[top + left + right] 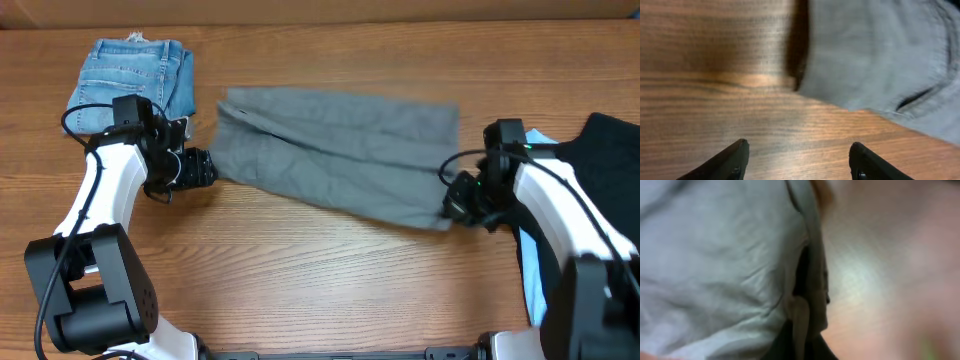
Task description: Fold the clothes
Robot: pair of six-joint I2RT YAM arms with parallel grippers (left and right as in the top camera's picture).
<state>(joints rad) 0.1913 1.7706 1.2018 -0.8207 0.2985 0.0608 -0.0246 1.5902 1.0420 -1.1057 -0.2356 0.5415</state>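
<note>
The grey-green shorts (335, 150) lie folded lengthwise across the middle of the table, waistband end toward the left. My left gripper (205, 170) is open and empty just off their left end; in the left wrist view the fingers (797, 162) hover over bare wood below the cloth (880, 55). My right gripper (455, 205) is shut on the lower right corner of the shorts; in the right wrist view the fingers (802, 342) pinch the cloth's edge (715, 265). A black garment (610, 160) and a light blue one (535, 270) lie at the right.
A folded small blue denim pair (135, 80) sits at the back left, behind my left arm. The wooden table (320, 290) runs wide in front of the shorts.
</note>
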